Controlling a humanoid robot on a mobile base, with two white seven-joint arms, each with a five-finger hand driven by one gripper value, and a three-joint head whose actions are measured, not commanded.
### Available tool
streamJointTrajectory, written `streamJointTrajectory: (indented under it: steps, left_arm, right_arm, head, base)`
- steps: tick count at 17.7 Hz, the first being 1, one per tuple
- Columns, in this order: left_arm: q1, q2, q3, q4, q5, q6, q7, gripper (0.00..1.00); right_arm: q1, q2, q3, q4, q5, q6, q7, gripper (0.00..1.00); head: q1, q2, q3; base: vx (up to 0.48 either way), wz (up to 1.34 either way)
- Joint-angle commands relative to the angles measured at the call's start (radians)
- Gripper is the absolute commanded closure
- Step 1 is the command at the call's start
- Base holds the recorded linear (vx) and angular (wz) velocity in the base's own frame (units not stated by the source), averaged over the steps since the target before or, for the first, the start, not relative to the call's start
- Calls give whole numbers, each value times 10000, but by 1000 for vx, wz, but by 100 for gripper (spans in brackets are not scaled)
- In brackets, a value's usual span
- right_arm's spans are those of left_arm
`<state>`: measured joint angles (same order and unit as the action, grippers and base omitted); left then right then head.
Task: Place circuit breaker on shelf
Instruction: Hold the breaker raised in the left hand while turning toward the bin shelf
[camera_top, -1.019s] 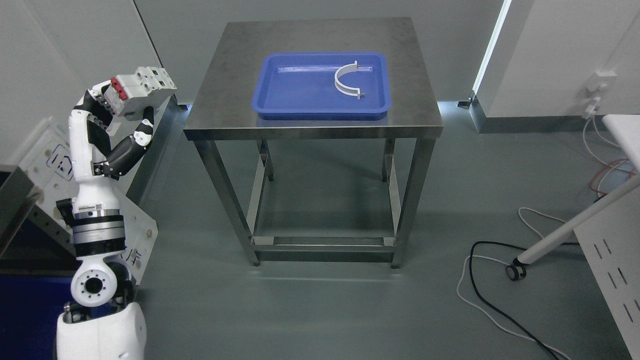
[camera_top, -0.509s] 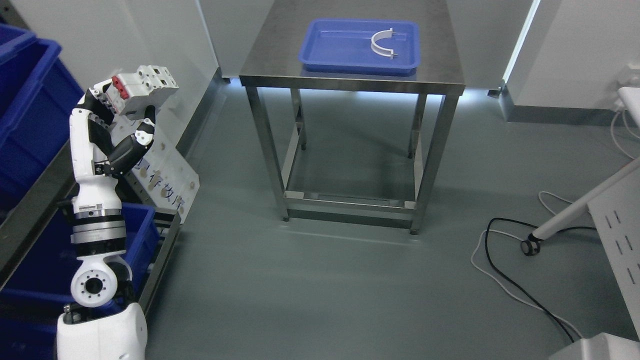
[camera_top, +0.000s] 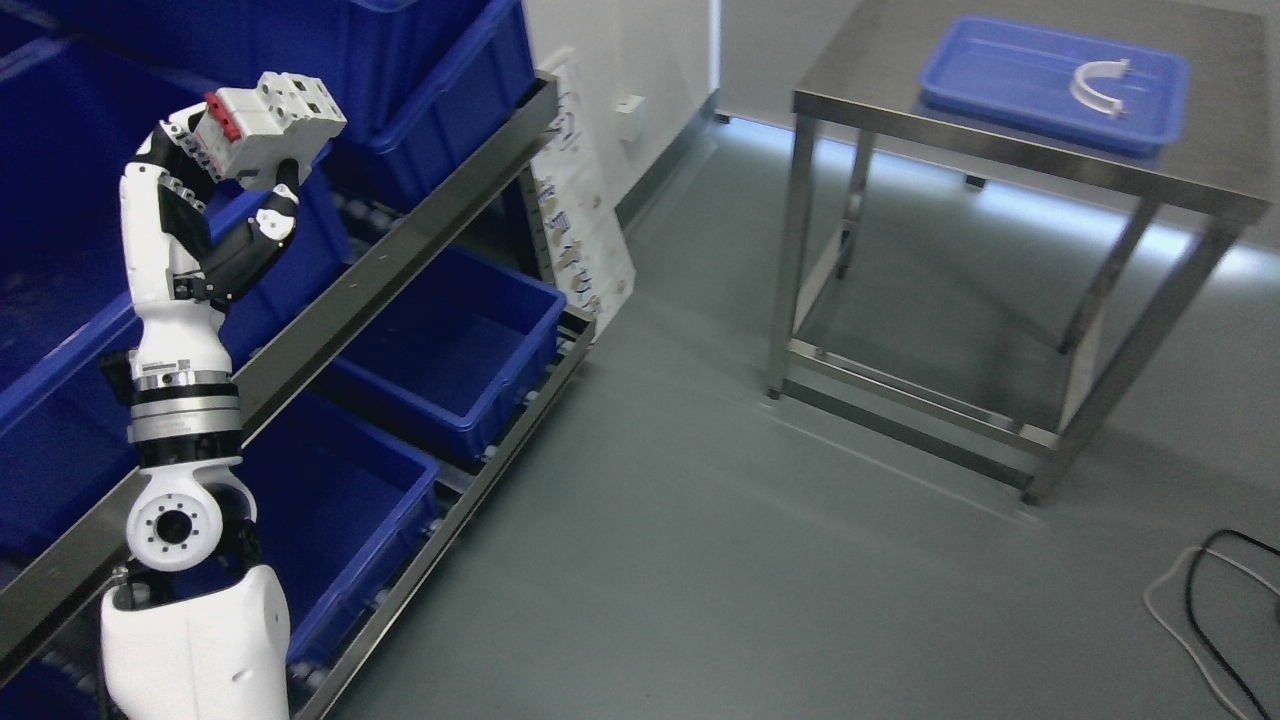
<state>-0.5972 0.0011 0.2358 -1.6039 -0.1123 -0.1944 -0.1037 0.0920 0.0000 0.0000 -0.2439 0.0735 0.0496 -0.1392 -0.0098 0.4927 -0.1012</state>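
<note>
Head view: the breaker (camera_top: 268, 128) is being held up by the left hand (camera_top: 225, 190), fingers curled under and behind it, thumb pressed against its lower right edge. The breaker is white-grey with a red face on its left end (tilted, red end lower left). It is being carried in front of the upper blue bins, above the shelf (camera_top: 400, 240) rail, not resting on anything. The left arm is being raised from the lower left corner, forearm upright, wrist bent toward the breaker.

The shelf is being seen along the left side, its steel rails sloping down toward the lower left. Blue bins are being stored on it: an upper bin (camera_top: 440, 90) at top, a middle bin (camera_top: 470, 340) on the lower level, a near bin (camera_top: 340, 520) beside the arm's elbow. Both lower bins are being shown open. A white board (camera_top: 585, 250) with printed marks is being leaned at the shelf's far end.

At upper right a steel table (camera_top: 1010, 130) is being shown, well apart from the shelf. A blue tray (camera_top: 990, 85) is being carried on its top, and a white curved part (camera_top: 1098, 88) is lying inside the tray near its right side. Cables (camera_top: 1215, 600) are lying on the floor at lower right.

The right hand is not being shown.
</note>
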Motion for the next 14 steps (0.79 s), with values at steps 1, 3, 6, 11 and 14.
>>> streamJointTrajectory:
  steps: [1,3,6,11,14]
  left_arm:
    - [-256,218,-58,-190,-12,118,-861,83]
    - [-256,326,-58,-221,-12,134,-1201,83]
    - [-180,784,95,-221,-27,562,-1339,83]
    - [-347,1569,464,-53,-194,1635,-3380,83]
    - [-1066,1615,418,651,-1663,1821,-3487,82]
  right_arm:
    - [0,-175,199,0,1,287,27,0]
    - [0,-175,199,0,1,302,27,0]
    - [0,-175,199,0,-14,302,27,0]
    - [0,-175,199,0,1,302,27,0]
    - [0,-175,199,0,1,302,42,0]
  head:
    - [0,0,0]
    - [0,0,0]
    - [0,0,0]
    - [0,0,0]
    - [0,0,0]
  base:
    - [-115,761]
    - [-85,776]
    - [-60,790]
    - [-36,741]
    - [16,549]
